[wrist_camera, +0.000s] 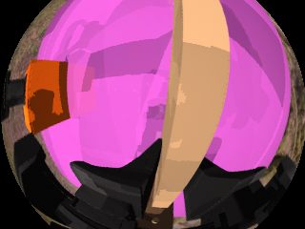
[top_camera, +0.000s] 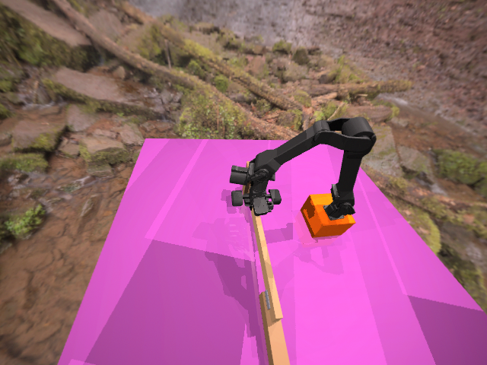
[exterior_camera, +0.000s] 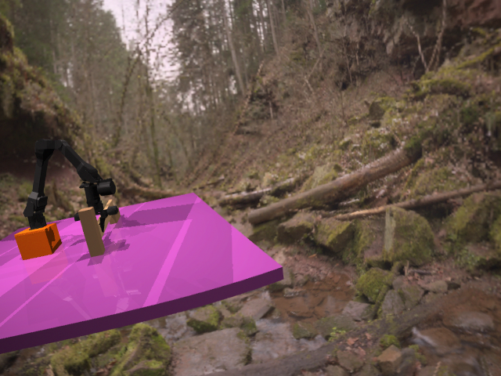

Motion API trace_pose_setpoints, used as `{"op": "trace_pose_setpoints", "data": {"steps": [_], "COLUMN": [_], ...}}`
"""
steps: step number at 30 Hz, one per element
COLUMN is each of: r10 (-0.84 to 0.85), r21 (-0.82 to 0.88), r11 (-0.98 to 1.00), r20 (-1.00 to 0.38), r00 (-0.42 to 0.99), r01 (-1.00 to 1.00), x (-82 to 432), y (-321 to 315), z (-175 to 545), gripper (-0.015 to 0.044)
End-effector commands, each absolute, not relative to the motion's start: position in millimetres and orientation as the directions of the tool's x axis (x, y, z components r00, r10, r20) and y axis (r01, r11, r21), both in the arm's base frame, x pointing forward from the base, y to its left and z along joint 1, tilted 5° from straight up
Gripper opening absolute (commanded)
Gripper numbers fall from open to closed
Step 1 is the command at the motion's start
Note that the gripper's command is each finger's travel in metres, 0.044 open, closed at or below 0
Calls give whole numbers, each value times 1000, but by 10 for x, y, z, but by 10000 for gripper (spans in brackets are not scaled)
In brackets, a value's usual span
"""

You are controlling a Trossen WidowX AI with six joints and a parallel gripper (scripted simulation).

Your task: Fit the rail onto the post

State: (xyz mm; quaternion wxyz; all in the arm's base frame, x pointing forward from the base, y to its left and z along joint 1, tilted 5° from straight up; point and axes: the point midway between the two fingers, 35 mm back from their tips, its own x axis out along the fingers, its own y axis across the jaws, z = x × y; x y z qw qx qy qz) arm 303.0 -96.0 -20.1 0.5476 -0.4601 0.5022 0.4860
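One rail [top_camera: 261,243] [exterior_camera: 108,203] [wrist_camera: 200,95] is running from the block [top_camera: 277,341] [exterior_camera: 114,217] toward the post [top_camera: 246,189] [exterior_camera: 91,233], its far end lying at the bracket [top_camera: 268,299], which is probably serving as the support while the near end is being lined up. The tool [top_camera: 257,202] [exterior_camera: 102,226] [wrist_camera: 170,143] is gripping close to the near end, presumably because steering the holes onto the pegs is easier from there. The arm is reaching over the table [top_camera: 176,294] [exterior_camera: 202,258] [wrist_camera: 119,105] from its orange base [top_camera: 332,230] [exterior_camera: 38,244] [wrist_camera: 45,95], keeping clear of the rail's length. As for the tool, it is standing only slightly open, its fingers closing on the rail's two sides. Whether the end is touching the post, or the pegs are entering the holes, the views are not showing.
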Motion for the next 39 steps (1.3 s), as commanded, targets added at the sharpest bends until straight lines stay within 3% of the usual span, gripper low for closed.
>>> {"op": "trace_pose_setpoints", "data": {"steps": [1,39], "r10": [68,68], "r21": [-40,-40], "r11": [104,104], "r20": [-997,-997], "r00": [47,47], "r01": [-994,-994], "x": [3081,3070], "y": [-973,-986], "z": [-105,85], "gripper": [0,0]}}
